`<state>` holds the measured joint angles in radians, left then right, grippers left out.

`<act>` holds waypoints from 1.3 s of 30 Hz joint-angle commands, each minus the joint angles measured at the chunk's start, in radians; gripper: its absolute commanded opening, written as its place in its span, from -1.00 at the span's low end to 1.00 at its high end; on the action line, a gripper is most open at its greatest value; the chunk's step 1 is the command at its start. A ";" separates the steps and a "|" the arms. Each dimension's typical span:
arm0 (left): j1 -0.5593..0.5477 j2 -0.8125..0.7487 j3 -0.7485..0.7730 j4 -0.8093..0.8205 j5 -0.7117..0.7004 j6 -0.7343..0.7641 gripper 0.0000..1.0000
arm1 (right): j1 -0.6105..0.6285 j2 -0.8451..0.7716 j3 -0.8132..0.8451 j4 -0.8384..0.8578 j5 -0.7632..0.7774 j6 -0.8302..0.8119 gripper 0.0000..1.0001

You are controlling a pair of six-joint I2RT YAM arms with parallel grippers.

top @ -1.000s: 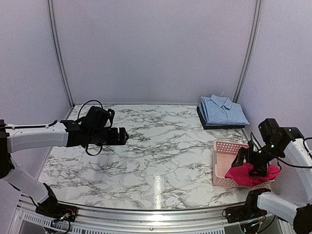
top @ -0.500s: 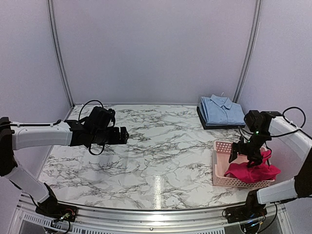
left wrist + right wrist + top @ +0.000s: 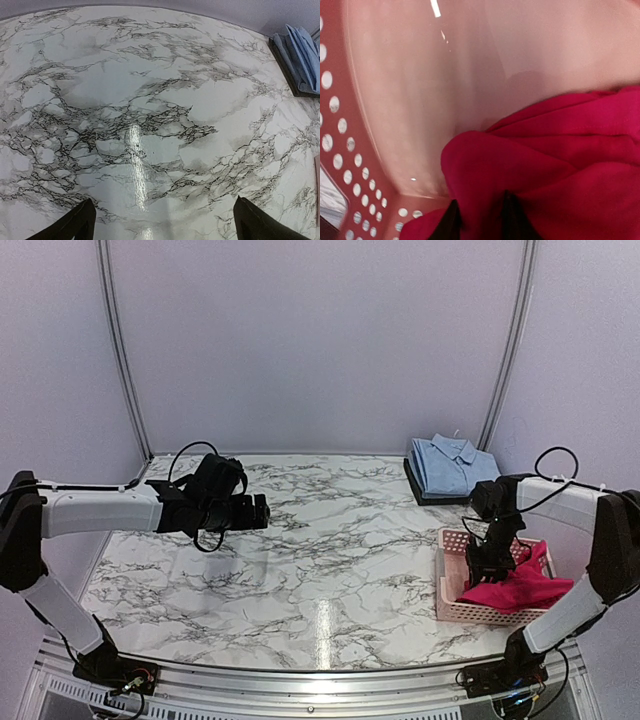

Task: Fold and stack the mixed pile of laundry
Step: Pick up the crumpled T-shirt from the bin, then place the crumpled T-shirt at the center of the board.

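Observation:
The magenta-red garment (image 3: 522, 588) lies bunched in the pink basket (image 3: 450, 578) at the table's right. My right gripper (image 3: 486, 566) reaches down into the basket. In the right wrist view its fingertips (image 3: 452, 220) stand close together with a fold of the magenta-red garment (image 3: 555, 165) pinched between them. The light blue shirt (image 3: 455, 465) lies folded on the dark tray (image 3: 424, 496) at the back right. My left gripper (image 3: 258, 512) hovers over the left half of the marble table. It is open, with only tabletop between its fingers (image 3: 75, 225).
The basket's perforated wall (image 3: 340, 150) rises close on the left of the right wrist view. The blue shirt (image 3: 302, 55) and the tray (image 3: 284, 70) show at the upper right of the left wrist view. Wall panels close off the back and sides.
My right arm shifted slightly left over the basket and dropped in. Its jaws closed onto the magenta-red cloth. My left gripper drifted slightly to the right.

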<state>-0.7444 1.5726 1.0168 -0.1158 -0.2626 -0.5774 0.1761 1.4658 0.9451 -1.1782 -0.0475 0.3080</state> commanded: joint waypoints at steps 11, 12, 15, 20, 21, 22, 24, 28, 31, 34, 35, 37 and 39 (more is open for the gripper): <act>-0.001 0.003 0.033 -0.007 -0.049 0.018 0.98 | -0.003 0.027 0.554 -0.032 0.021 -0.027 -1.00; -0.001 0.002 0.036 -0.009 -0.053 0.019 0.98 | -0.003 0.036 0.612 -0.049 0.028 -0.026 -1.00; 0.001 0.000 0.046 -0.017 -0.061 0.023 0.98 | -0.002 0.047 0.789 -0.082 0.026 -0.038 -1.00; 0.027 -0.013 0.060 -0.029 -0.044 0.000 0.98 | -0.002 0.088 1.159 -0.129 -0.011 -0.062 -1.00; 0.036 -0.020 0.060 -0.029 -0.037 -0.006 0.98 | -0.003 0.097 1.235 -0.134 -0.017 -0.065 -1.00; 0.043 -0.026 0.060 -0.028 -0.032 -0.012 0.98 | -0.004 0.103 1.310 -0.133 -0.023 -0.066 -1.00; 0.058 -0.037 0.061 -0.029 -0.023 -0.016 0.98 | -0.003 0.108 1.414 -0.102 -0.071 -0.061 -1.00; 0.080 -0.045 0.075 -0.036 -0.006 -0.004 0.98 | 0.000 0.064 1.414 0.110 -0.231 -0.027 -1.00; 0.097 -0.048 0.095 -0.056 0.000 0.008 0.98 | 0.005 0.041 1.393 0.289 -0.295 0.017 -1.00; 0.119 -0.058 0.112 -0.075 0.001 0.011 0.98 | 0.013 0.070 1.393 0.465 -0.381 0.104 -1.00; 0.127 -0.062 0.116 -0.080 0.003 0.011 0.98 | 0.026 0.087 1.393 0.528 -0.405 0.134 -1.00; 0.144 -0.071 0.120 -0.089 0.002 0.009 0.98 | 0.072 0.138 1.412 0.644 -0.438 0.185 -1.00; 0.164 -0.082 0.120 -0.098 0.005 -0.002 0.98 | 0.135 0.211 1.469 0.758 -0.454 0.232 -1.00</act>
<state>-0.6147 1.5345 1.1122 -0.1635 -0.2623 -0.5762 0.2153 1.5623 2.3451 -0.7654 -0.3931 0.4107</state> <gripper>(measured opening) 0.990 0.002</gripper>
